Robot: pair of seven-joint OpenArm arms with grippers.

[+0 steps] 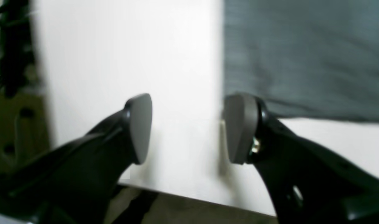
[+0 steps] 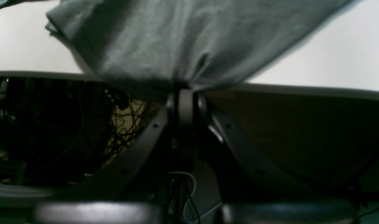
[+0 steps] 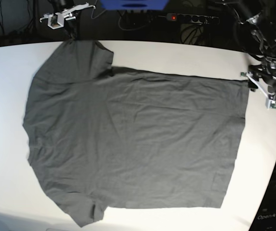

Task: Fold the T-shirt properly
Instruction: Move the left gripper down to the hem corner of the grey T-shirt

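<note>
Left claw [image 1: 187, 129] gaping, empty, at hem corner | T-shirt [image 3: 133, 130] flat on tabletop [image 3: 268, 144], long axis spanning both arms | right claw [image 2: 184, 93] clamped on sleeve

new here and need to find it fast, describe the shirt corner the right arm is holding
On the white table, the dark grey T-shirt lies spread flat. Follow it to the far edge at the base view's left, where a sleeve reaches the rim. The right end effector is shut on that bunched tip; every other corner lies loose.
</note>
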